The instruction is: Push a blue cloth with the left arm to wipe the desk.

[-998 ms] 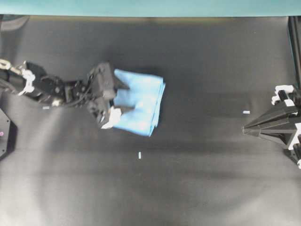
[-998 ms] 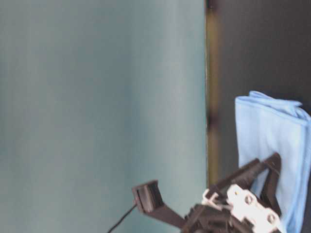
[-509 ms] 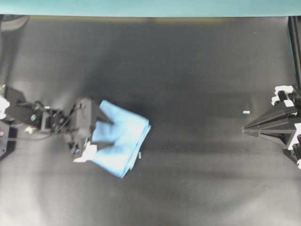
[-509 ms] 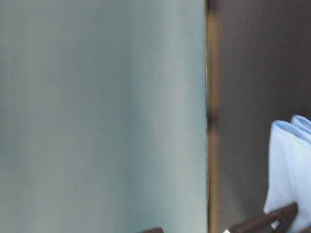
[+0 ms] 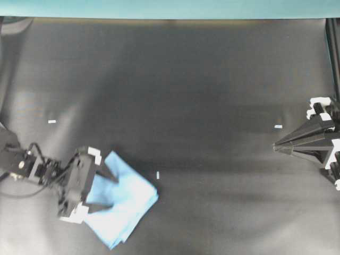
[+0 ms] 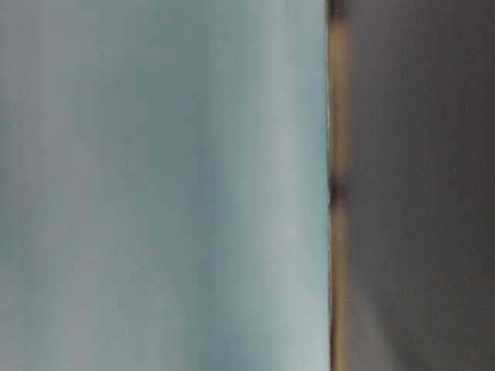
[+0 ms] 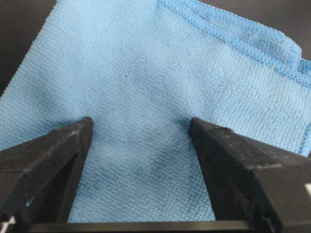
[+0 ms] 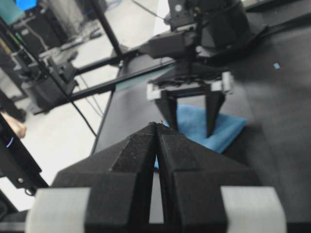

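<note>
The blue cloth [image 5: 125, 202] lies folded on the black desk [image 5: 212, 79] near the front left, turned diamond-wise. My left gripper [image 5: 109, 194] is open, with both fingers pressed down on the cloth's left half. In the left wrist view the cloth [image 7: 160, 82] fills the frame and the two black fingers [image 7: 53, 155] stand wide apart on it. My right gripper [image 5: 276, 146] is shut and empty at the right edge. From the right wrist view I see its closed tips [image 8: 156, 126], the cloth [image 8: 223, 128] and the left gripper [image 8: 189, 114] beyond. The table-level view shows no cloth.
Small white tape marks sit on the desk: one right of the cloth [image 5: 158, 175], one at the left [image 5: 52, 121], one near the right gripper [image 5: 278, 126]. A teal strip [image 5: 170, 8] runs along the back edge.
My left gripper has dragged the cloth from the left-middle of the desk toward the front left. The cloth has turned somewhat and left the table-level view. The right arm has not moved.
</note>
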You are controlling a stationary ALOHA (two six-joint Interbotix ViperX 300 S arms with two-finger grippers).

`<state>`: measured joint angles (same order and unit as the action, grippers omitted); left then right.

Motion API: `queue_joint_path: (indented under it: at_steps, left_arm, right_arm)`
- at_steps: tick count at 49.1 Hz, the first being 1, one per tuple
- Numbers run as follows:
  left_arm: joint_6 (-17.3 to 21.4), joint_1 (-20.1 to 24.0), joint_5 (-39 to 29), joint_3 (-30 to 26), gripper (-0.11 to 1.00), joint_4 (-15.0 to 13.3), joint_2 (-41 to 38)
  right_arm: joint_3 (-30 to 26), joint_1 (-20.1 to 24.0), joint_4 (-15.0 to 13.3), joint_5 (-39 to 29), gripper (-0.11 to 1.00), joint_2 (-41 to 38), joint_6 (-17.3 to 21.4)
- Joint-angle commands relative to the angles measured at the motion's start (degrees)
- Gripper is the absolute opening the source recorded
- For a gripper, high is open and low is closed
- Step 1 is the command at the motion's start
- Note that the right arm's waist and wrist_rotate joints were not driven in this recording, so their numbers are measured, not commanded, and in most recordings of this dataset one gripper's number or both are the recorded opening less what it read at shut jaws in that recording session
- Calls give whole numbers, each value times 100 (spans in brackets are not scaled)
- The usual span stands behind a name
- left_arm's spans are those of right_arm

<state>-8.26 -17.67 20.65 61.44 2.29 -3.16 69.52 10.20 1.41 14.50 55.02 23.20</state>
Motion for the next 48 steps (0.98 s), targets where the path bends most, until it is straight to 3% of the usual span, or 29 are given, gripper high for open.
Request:
queue_joint_path:
  at_steps: [1, 12, 35, 48]
  left_arm:
    - [-88, -352, -53, 18, 80, 18, -18]
    - [-281, -782, -53, 44, 80, 18, -18]
    - [-272, -826, -88, 18, 80, 18, 290]
    - [-229, -817, -729, -26, 80, 18, 835]
  right_arm:
    - [-35, 0, 18, 26, -1, -44, 0]
    - [-35, 0, 18, 26, -1, -44, -9]
    - [-35, 0, 18, 26, -1, -44, -9]
    - [-35, 0, 18, 35, -1, -44, -9]
